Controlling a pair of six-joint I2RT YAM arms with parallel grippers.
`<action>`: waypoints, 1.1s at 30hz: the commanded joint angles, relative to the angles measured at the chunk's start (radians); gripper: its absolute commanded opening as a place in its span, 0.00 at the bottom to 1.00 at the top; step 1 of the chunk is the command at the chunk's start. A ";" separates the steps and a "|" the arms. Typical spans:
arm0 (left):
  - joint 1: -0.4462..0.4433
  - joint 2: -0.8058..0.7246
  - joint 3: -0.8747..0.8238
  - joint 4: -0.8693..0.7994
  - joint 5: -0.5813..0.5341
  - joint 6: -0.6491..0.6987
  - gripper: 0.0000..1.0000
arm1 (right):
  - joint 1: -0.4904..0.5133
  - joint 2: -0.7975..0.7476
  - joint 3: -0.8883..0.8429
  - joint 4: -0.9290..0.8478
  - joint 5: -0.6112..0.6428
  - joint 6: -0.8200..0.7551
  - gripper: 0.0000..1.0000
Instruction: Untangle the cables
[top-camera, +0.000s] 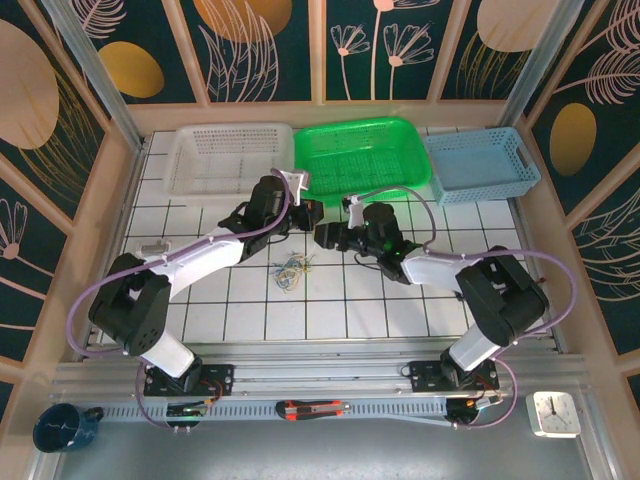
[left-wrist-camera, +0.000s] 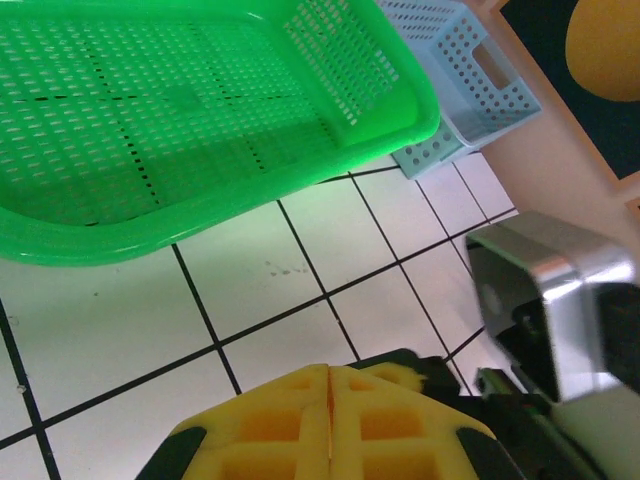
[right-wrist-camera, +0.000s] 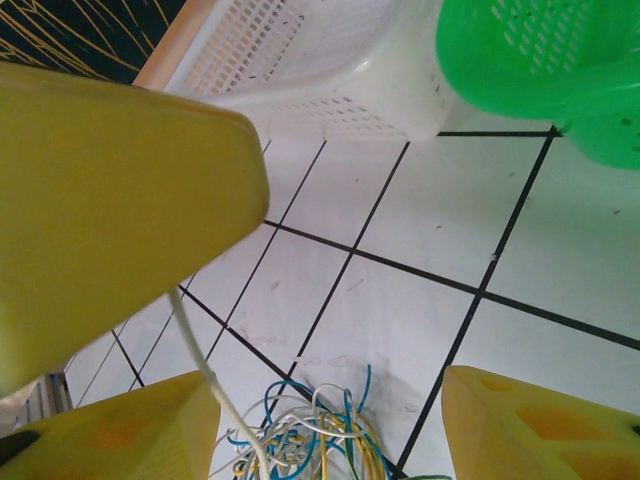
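At the far left of the bench, near its edge, lies a small grey item, too small to identify. Along the back stand three mesh baskets in a row. The white basket comes first, its perforated floor showing across the whole inside. The green basket touches it, and only its own slotted floor shows inside. The blue basket sits just beside that, and again only its floor shows inside.

The left end effector hangs in front of the gap between the white and green baskets. In its wrist view the left end effector has its yellow pads pressed together along a thin seam, and nothing shows between them.

The cables lie on the tiles near the middle of the bench, forward of both end effectors. They form a small clump of blue, pale yellow and whitish strands.

The right end effector is just right of the left one. In its own camera the right end effector stands fairly wide, and its fingers flank the clump at the bottom edge without gripping it. A whitish strand rises from the clump to a large blurred yellow shape. I cannot tell whether that strand is pinched.

On the ledge in front of the arm bases are a dark mug, a red-and-black tool and a small clock.
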 joint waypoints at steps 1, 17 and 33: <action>-0.003 -0.033 -0.019 0.047 0.024 -0.029 0.00 | 0.016 0.035 0.013 0.084 -0.019 0.030 0.58; -0.002 -0.195 -0.203 0.170 -0.106 -0.061 0.67 | -0.008 0.010 0.008 0.071 0.038 0.084 0.00; -0.004 -0.254 -0.502 0.247 -0.146 0.073 0.89 | -0.015 -0.109 0.130 -0.175 0.068 0.040 0.00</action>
